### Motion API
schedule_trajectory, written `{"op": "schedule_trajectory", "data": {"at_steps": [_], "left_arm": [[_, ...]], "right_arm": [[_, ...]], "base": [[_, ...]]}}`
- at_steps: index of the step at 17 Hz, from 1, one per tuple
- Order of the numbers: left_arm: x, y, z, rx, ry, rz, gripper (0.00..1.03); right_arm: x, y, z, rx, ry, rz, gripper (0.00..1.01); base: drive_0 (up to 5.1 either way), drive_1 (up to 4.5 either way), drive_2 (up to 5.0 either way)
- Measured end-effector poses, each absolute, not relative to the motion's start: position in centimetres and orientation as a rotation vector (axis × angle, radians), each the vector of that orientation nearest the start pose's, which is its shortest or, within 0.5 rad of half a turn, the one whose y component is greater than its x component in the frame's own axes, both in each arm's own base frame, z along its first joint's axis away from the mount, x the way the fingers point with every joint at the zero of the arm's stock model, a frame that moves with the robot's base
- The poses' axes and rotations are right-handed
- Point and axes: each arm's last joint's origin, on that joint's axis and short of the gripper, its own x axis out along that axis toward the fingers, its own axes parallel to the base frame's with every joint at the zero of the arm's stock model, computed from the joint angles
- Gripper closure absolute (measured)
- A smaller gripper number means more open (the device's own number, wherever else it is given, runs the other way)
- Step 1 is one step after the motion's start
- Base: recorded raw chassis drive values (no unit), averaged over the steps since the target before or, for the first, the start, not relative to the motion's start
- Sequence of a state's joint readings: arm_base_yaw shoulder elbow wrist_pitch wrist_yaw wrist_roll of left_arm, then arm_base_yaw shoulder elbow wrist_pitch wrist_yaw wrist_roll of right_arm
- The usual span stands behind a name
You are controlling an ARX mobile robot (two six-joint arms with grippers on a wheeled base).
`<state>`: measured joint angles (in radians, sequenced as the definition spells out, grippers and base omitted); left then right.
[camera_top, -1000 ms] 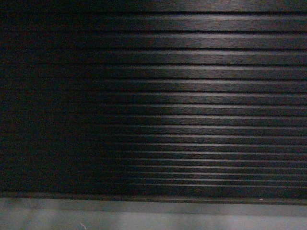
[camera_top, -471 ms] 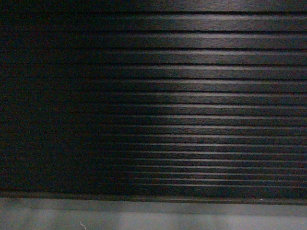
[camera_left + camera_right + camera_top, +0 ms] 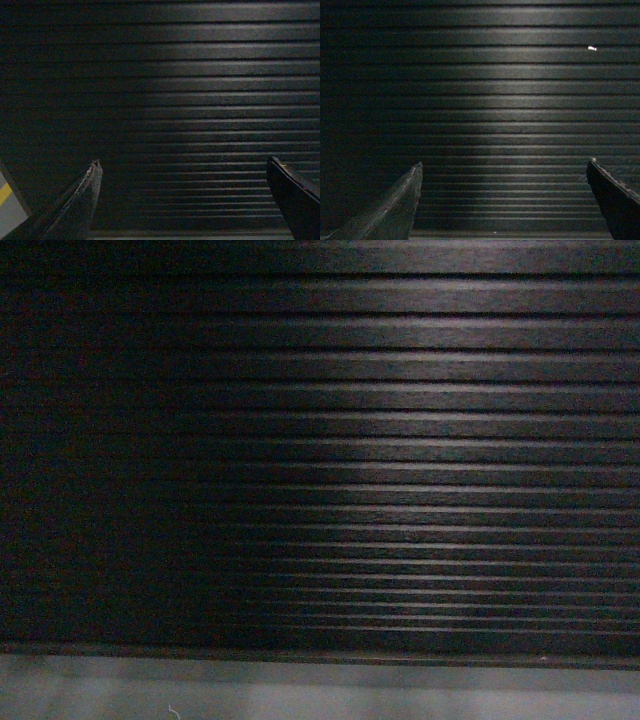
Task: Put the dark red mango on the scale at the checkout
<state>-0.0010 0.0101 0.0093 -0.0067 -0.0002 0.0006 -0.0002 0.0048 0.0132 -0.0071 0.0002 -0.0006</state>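
Note:
The checkout [image 3: 400, 470] fills every view with its black front of horizontal ribbed slats, seen from close up. The dark red mango and the scale are out of view. My left gripper [image 3: 182, 162] is open, its two dark fingers spread wide with only the slats [image 3: 190, 100] behind them. My right gripper [image 3: 504, 162] is open too, nothing between its fingers, facing the same slatted front [image 3: 510, 100]. Neither gripper shows in the head view.
A grey base strip [image 3: 320, 695] runs along the bottom of the counter front. Grey floor with a yellow line [image 3: 5, 192] shows at the left edge of the left wrist view. A small white speck [image 3: 592, 48] sits on one slat.
The slats have shifted slightly downward in the head view, so the camera has risen or tilted a little. Nothing else differs.

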Motion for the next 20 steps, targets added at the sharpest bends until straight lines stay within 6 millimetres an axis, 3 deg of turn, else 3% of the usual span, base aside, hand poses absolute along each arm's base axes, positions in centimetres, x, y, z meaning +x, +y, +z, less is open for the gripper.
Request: {"op": "schedule_trajectory", "data": {"at_steps": [20], "left_arm": [[9.78,-0.01,16.55,0.001,0.005,-0.001,0.05]], "right_arm": [[9.72,0.00,16.73,-0.001,-0.005,-0.001,0.03]], "base": [[0.0,0.00,0.0]]}}
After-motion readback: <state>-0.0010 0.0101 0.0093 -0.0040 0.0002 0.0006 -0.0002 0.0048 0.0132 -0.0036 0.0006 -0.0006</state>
